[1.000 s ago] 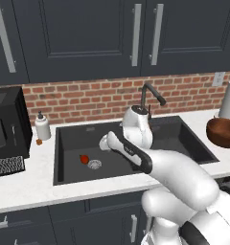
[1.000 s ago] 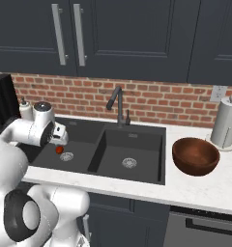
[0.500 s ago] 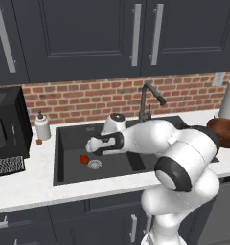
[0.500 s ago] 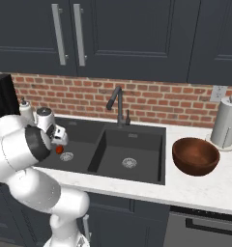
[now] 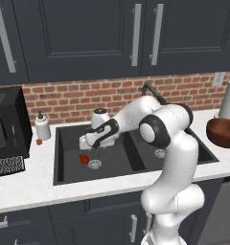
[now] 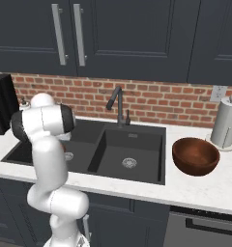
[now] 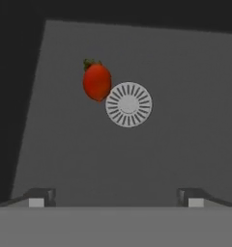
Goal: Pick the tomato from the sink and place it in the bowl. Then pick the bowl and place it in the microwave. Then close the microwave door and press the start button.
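Tomato (image 7: 96, 81): one, beside drain (image 7: 129, 104); one bowl (image 6: 195, 156) on counter; fingers (image 7: 40, 197) apart.

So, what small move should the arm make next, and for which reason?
Probably shift the gripper toward the tomato, then descend. In the hand view the fingers stand wide apart with nothing between them, and the tomato lies ahead and off to one side, beside the drain on the sink floor. The left base view shows the hand above it, not yet at its level.

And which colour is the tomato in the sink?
Red, with a small dark green stem spot at one end. The tomato shows best in the hand view.
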You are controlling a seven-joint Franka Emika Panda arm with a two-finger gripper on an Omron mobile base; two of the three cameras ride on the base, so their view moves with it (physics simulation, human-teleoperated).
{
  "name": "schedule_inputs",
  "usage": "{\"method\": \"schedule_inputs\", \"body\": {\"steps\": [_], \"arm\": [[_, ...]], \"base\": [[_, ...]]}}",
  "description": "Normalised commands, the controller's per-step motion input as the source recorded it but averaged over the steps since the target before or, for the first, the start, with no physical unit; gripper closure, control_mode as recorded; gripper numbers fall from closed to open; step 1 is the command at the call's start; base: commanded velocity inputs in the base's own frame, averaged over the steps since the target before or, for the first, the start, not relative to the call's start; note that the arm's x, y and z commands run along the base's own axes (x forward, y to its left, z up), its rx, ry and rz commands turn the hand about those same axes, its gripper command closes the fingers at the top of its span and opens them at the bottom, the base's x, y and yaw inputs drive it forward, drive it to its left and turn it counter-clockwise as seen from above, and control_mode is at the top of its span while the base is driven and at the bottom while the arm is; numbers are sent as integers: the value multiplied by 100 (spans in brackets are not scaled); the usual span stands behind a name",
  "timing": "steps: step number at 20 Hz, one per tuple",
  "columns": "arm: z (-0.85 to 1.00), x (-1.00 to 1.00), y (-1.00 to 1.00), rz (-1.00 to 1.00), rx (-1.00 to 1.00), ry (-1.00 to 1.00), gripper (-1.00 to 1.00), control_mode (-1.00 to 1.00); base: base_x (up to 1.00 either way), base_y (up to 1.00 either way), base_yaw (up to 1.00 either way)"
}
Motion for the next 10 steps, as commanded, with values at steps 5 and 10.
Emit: {"method": "schedule_inputs", "body": {"steps": [5, 10], "arm": [[-63, 25, 19, 0, -12, 5, -100, -100], [-52, 0, 4, 0, -2, 0, -100, -100]], "base": [[0, 0, 0], [0, 0, 0]]}}
